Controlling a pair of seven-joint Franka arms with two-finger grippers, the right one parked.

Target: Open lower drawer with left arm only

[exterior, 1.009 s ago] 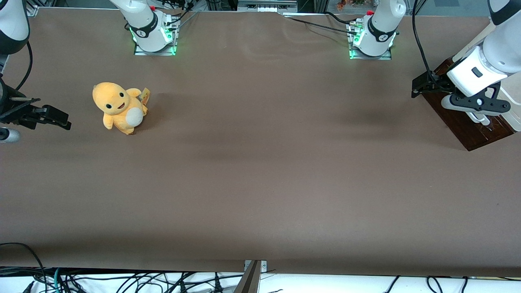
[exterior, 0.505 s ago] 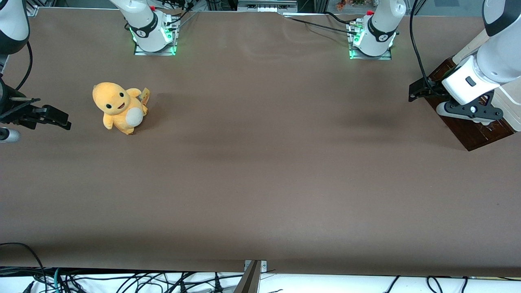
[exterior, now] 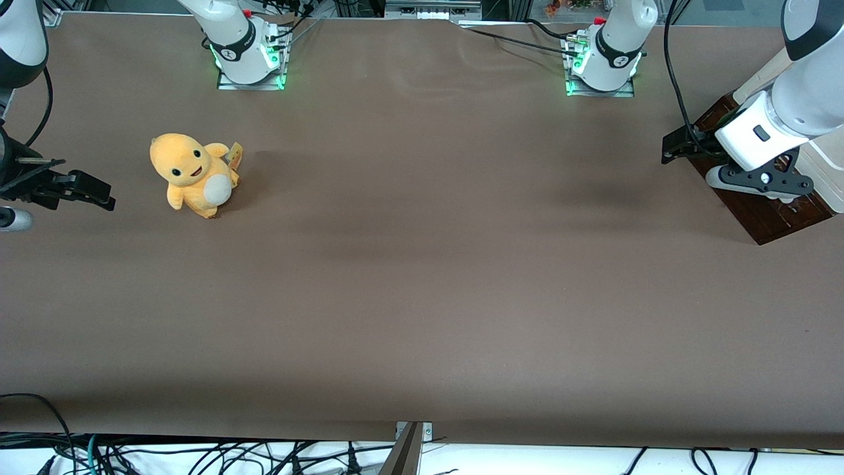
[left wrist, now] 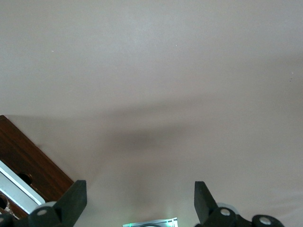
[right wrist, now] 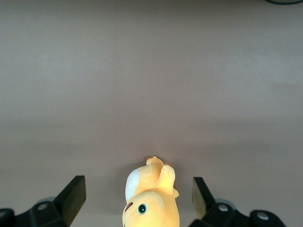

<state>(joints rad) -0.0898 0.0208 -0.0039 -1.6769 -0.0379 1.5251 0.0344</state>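
Left arm (exterior: 801, 79) has dropped slightly by the cabinet over the last second, then nearly stopped. Its gripper (exterior: 679, 146), jaws spread wide with nothing between them, hovers at the edge of the lower drawer (exterior: 758, 211), at the working arm's end of the table. Dark front and white bar handle (left wrist: 16, 187) sit beside one fingertip, ungrasped; drawer appears partly out, extent unclear.
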